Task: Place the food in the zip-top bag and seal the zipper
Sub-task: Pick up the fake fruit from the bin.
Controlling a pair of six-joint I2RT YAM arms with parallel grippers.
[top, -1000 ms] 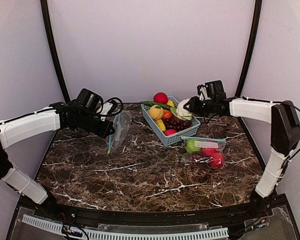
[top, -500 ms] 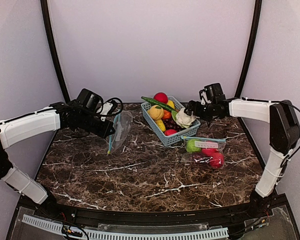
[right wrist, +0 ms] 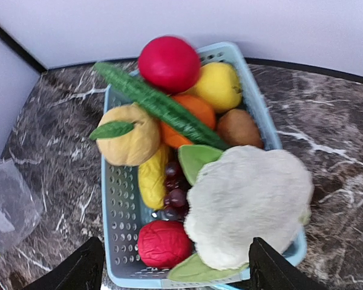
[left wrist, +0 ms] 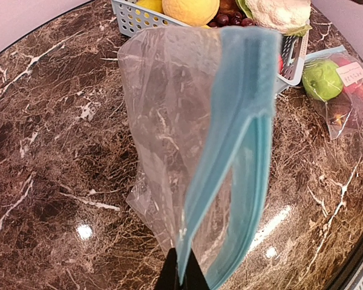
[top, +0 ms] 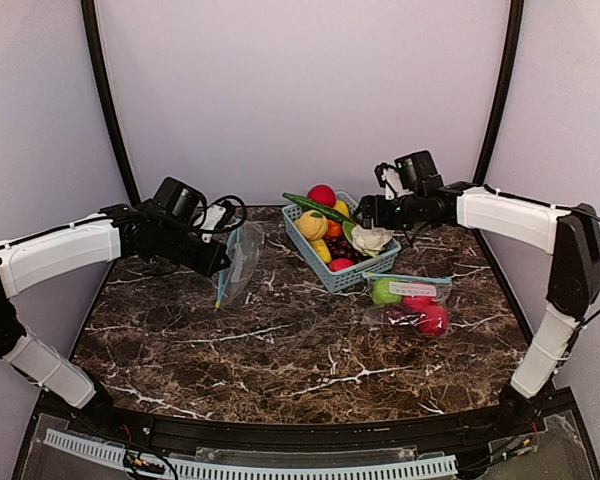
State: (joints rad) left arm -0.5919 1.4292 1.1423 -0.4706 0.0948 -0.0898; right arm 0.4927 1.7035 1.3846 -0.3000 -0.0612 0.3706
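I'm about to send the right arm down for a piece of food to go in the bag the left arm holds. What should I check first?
1. Grip: the left gripper is shut on the empty bag: ok, pinching its blue zipper edge.
2. Bag mouth open: cannot tell.
3. The right gripper is open and empty: ok, jaws wide apart.
4. Aim: the right gripper is over food: ok, above the cauliflower in the basket.
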